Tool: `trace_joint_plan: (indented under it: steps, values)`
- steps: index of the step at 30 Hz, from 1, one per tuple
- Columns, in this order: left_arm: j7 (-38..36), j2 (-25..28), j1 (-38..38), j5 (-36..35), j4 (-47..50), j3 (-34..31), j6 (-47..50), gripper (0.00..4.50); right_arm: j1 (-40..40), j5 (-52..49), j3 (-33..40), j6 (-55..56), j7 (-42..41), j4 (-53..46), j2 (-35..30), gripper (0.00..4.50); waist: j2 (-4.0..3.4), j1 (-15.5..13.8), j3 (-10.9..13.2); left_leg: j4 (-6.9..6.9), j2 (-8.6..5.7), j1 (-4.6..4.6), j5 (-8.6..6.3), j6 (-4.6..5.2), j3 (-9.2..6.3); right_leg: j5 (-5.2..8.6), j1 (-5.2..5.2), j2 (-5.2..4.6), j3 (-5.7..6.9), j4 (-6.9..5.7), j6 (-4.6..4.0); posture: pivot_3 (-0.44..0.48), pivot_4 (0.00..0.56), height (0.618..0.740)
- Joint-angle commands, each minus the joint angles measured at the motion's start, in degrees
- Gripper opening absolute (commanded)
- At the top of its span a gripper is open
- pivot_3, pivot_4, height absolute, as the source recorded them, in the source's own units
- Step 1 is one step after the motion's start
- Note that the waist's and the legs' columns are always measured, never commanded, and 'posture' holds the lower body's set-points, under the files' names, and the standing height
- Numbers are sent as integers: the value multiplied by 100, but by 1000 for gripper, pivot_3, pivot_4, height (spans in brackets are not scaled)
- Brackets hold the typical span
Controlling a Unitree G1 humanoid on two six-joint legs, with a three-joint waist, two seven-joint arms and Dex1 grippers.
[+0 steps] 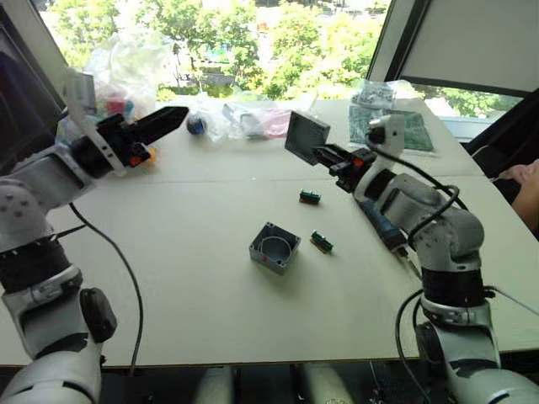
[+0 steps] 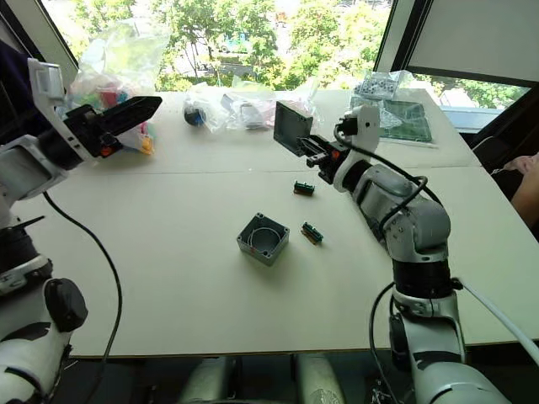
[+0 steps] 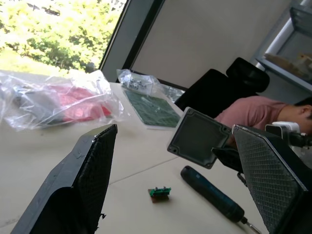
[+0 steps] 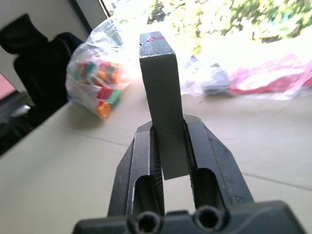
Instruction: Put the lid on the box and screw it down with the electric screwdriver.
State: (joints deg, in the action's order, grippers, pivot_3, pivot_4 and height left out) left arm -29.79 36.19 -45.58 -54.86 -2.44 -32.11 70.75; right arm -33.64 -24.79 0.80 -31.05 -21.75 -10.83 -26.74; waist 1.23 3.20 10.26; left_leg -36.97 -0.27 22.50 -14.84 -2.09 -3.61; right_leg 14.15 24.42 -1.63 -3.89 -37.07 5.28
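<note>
Now the right gripper clamps the lid by one edge, holding it up over the far side of the table. Left gripper hovers spread apart, holding nothing. Box sits open mid-table left of 2 small green blocks; screwdriver lies under the right arm.

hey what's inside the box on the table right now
The box sits open-topped on the table; a round ring shape shows inside, nothing else. Its near inner walls are hidden. The right gripper holds the lid aloft.
</note>
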Motion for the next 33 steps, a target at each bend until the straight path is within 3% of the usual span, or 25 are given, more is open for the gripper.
trace_joint_plan:
  steps: [1, 4, 7, 9, 10, 15, 20, 33]
  values:
    - [-192, 61, 82, 20, -97, 303, -71, 3208, 417, 2790, -784, 4505, 58, -318, -741, 138, 2, -25, 4, 0, -2, 0, 1, -2, 1, 3, 0, -1, 0, 2, 4, 0, 150, 740]
    - [-349, 33, 132, 147, -140, 656, -219, 1935, 650, 4106, -1205, 6601, 220, 167, -1264, 138, 15, 5, 9, 1, -2, -1, 5, -10, 7, 8, 1, -1, -6, 6, 13, 0, 150, 740]
    - [-711, -74, 129, 305, -135, 1440, -198, 862, 1122, 5373, -1344, 8537, 932, 1013, -1591, 138, 27, -3, 2, 5, 0, -10, 8, -15, 3, 1, -8, 1, -6, 6, 0, 0, 150, 740]
    - [-984, -51, 128, 443, -113, 1859, -305, 118, 1191, 6015, -1285, 9121, 1463, 1431, -1570, 138, 33, -40, 7, 4, -3, -11, 11, -22, 5, 1, -11, -2, -9, 6, -2, 0, 150, 740]
    - [-1134, -18, 121, 514, -106, 2046, -354, 7, 1178, 6180, -1279, 9220, 1601, 1604, -1523, 138, 31, -53, 11, 3, -5, -10, 12, -23, 7, 1, -10, -2, -12, 6, -2, 0, 150, 740]
    - [-1792, 5, 233, 1304, 161, 2911, -1512, 7, 930, 7321, -1335, 9279, 2404, 2146, -1335, 138, 31, 1, 12, 3, -4, -13, 15, -27, 15, -1, -4, 3, -31, -2, -7, 0, 150, 740]
    - [-2378, -100, 225, 1524, 98, 3322, -1963, 7, 766, 7979, -1390, 8789, 3015, 2236, -1162, 138, 31, -26, 12, 5, -3, -14, 15, -27, 15, 0, -4, 3, -31, -4, -9, 0, 150, 740]
    - [-2873, -469, 366, 2384, -12, 4079, -2872, 7, 1643, 8560, -1750, 7777, 3451, 1647, -1003, 138, 32, -48, 11, -2, -7, -13, 15, -25, 20, 0, -5, 0, -36, -5, -10, 0, 150, 740]
